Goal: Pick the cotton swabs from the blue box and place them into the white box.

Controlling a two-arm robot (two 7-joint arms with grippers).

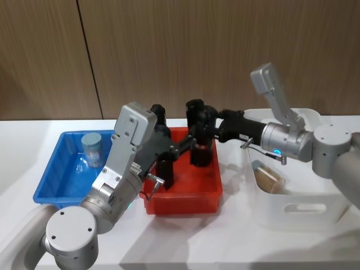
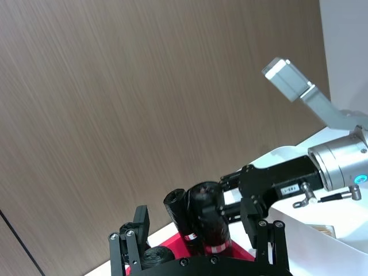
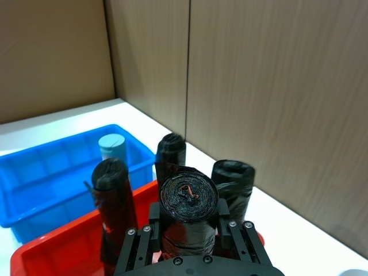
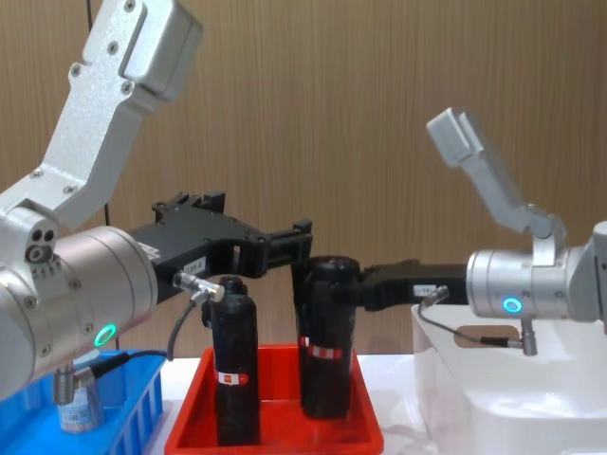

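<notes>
One cotton swabs tub [image 1: 91,147] with a pale blue lid stands upright in the blue box [image 1: 50,185], also seen as the tub [image 3: 112,146] in the right wrist view. Another tub [image 1: 269,175] lies on its side inside the white box [image 1: 304,209]. My right gripper [image 1: 202,126] reaches left over the red tray [image 1: 183,199] and is shut on a black roll [image 3: 187,198], whose lower end is inside the tray. Above the tray's left half, my left gripper [image 1: 167,143] hangs open with nothing between its fingers [image 2: 138,227].
Other black rolls [image 4: 234,370] with red-white labels stand upright in the red tray, which sits between the blue and white boxes. A brown wood-panel wall [image 1: 180,50] runs behind the white table [image 1: 236,247]. The two arms are close together over the tray.
</notes>
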